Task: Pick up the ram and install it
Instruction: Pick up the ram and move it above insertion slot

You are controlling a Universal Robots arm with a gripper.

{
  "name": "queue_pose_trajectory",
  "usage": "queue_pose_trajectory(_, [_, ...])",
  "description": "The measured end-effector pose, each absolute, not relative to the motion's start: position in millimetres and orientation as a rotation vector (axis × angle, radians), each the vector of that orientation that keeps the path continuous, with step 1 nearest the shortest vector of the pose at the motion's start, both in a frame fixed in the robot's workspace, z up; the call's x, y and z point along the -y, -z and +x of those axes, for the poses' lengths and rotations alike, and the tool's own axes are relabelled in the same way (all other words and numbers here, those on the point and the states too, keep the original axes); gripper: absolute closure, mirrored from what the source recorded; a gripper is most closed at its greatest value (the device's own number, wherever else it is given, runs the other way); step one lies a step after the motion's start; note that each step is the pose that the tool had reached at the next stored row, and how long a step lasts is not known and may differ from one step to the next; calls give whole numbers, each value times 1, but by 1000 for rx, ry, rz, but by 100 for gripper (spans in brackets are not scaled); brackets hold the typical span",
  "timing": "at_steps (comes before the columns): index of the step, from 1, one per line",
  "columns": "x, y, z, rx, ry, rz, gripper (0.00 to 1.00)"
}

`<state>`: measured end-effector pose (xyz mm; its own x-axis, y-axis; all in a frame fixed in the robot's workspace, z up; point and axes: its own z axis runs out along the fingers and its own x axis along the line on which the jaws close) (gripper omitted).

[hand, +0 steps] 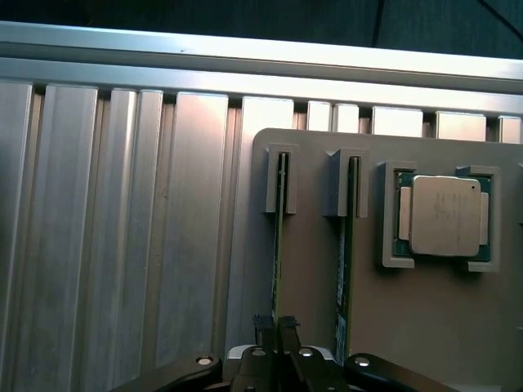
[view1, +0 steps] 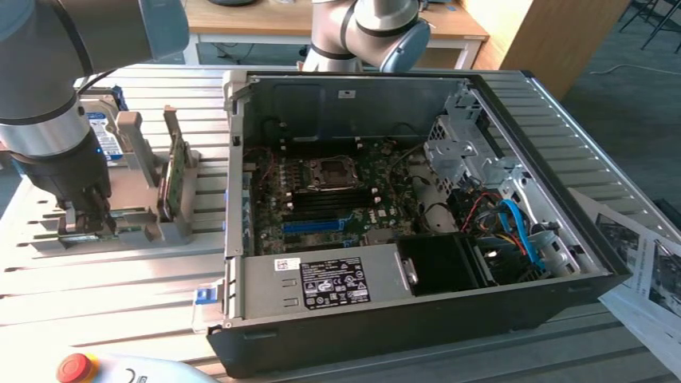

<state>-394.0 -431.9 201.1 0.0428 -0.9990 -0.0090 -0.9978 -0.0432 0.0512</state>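
**Tool closed on the ram, stick still in its holder slot**

1. Tool position. In the exterior view the arm stands at that view's left, with the tool lowered onto a grey holder on the slatted metal desk.

2. Tool state. In the wrist view the tool has its two dark fingertips drawn together on either side of the ram. The jaws are clenched on the stick's thin upper edge.

3. The ram. It stands on edge in a narrow slot of the holder, and its far end is seated in a grey end bracket. It has not been lifted clear of the slot.

4. Neighbouring parts.
   - A second stick stands on edge in the parallel slot just beside the ram. The exterior view shows it just behind the ram.
   - A square metal CPU chip lies in its own recess beyond that second stick.
   - A hard drive with a blue-white label stands behind the holder.

5. Computer case. It lies open on the desk, with the motherboard exposed.

6. Other items. A red stop button sits at the near edge. Printed papers lie at the exterior view's right.
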Motion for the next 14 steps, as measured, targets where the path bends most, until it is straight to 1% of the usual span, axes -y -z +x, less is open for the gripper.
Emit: queue_pose_trajectory(14, [432,-201,-394,2163,65,2235,85])
